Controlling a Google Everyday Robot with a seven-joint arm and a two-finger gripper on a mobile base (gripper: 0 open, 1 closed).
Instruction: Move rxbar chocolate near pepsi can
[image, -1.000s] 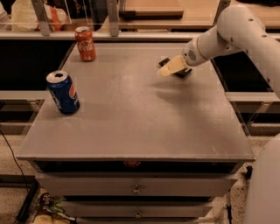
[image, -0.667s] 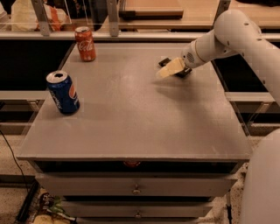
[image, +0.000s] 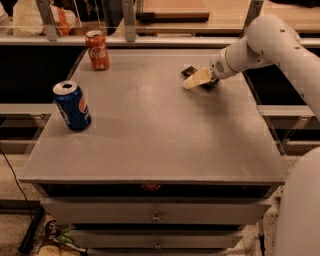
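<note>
The rxbar chocolate (image: 189, 71) lies flat on the grey table (image: 160, 130) at the far right; only its black ends show on either side of my gripper. My gripper (image: 197, 78) is down at the bar, covering its middle. The pepsi can (image: 73, 105), blue with a silver top, stands upright near the table's left edge, far from the bar and the gripper.
A red Coca-Cola can (image: 97, 50) stands at the table's far left corner. My white arm (image: 270, 45) reaches in from the right. Shelving and a railing run behind the table. Drawers sit under its front edge.
The arm's upper part has shifted slightly. The gripper has moved down a little at the bar and is closing. The cans have not moved.
</note>
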